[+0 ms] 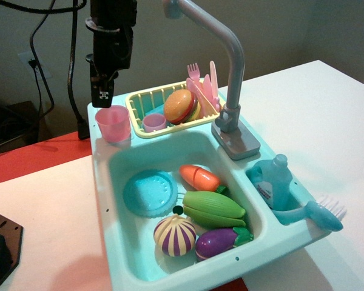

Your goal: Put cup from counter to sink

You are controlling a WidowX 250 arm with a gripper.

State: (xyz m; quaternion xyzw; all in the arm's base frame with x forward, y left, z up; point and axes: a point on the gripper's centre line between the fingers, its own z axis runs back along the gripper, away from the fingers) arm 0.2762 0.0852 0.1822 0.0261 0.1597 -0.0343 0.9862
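Note:
The translucent pink cup (113, 123) stands upright on the light-teal counter (99, 128) at the back left corner of the toy sink unit. My black gripper (103, 97) hangs down at a slight tilt just above the cup's back left rim, touching or nearly touching it. I see its fingers edge-on, so the gap between them does not show. The sink (124, 242) is a deep teal basin in front of the cup. It holds a round blue toy plate (148, 193) and several toy vegetables.
A yellow dish rack (139, 97) behind the basin holds a smaller purple-pink cup (154, 122), a toy burger (179, 105) and pink cutlery (203, 88). A grey faucet (230, 73) arches over the right side. A blue bottle (273, 182) and a brush (321, 213) sit at right.

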